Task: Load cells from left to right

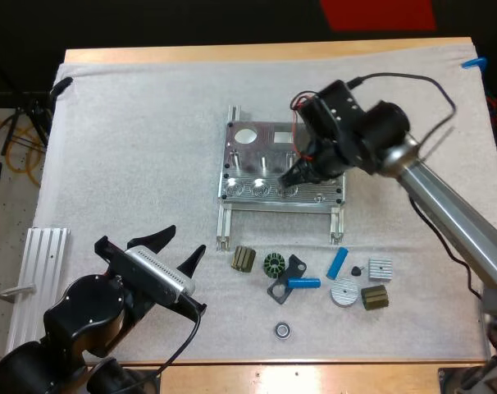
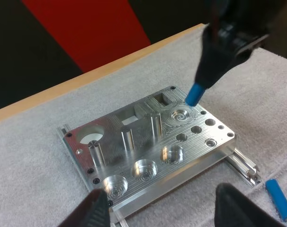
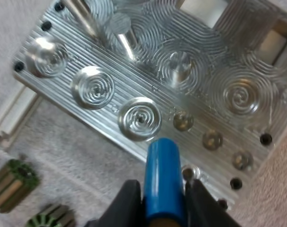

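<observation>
The metal fixture [image 1: 277,156] [image 2: 134,142] [image 3: 191,71] sits mid-mat; its three round front pockets [image 3: 140,118] hold nothing. My right gripper [image 1: 298,174] [image 3: 165,205] is shut on a blue cylinder [image 3: 163,177] [image 2: 195,94], tip down just above the fixture's front right part, near the rightmost large pocket. Two more blue cylinders [image 1: 338,263] [image 1: 303,282] lie on the mat in front of the fixture. My left gripper [image 1: 179,250] [image 2: 165,213] hangs open at the mat's front left, well short of the fixture.
Small dark parts lie before the fixture: three wound cores [image 1: 243,259] [image 1: 274,264], a black bracket [image 1: 283,283], a silver disc [image 1: 343,293], a bearing [image 1: 282,330]. A white rail [image 1: 35,279] sits at the front left.
</observation>
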### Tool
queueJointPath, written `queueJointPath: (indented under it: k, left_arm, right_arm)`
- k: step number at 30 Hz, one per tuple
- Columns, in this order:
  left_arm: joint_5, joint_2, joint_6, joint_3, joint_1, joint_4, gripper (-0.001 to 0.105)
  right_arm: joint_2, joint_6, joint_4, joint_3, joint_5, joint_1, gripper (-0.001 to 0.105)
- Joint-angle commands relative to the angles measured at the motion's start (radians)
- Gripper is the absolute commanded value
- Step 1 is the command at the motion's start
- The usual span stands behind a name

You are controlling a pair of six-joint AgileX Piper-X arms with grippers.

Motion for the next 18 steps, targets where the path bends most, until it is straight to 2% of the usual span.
queueJointPath:
  k: [1, 11, 18]
  left_arm:
    - [-0.019, 0.001, -0.012, 0.000, 0.001, -0.014, 0.049]
    - [-0.019, 0.001, -0.012, 0.000, 0.001, -0.014, 0.049]
    - [-0.019, 0.001, -0.012, 0.000, 0.001, -0.014, 0.049]
  right_arm:
    - [0.024, -0.023, 0.015, -0.030, 0.017, -0.006, 0.000]
    - [0.142, -0.080, 0.005, -0.039, 0.041, -0.006, 0.000]
    - [0.202, -0.080, -0.001, -0.039, 0.119, -0.006, 0.000]
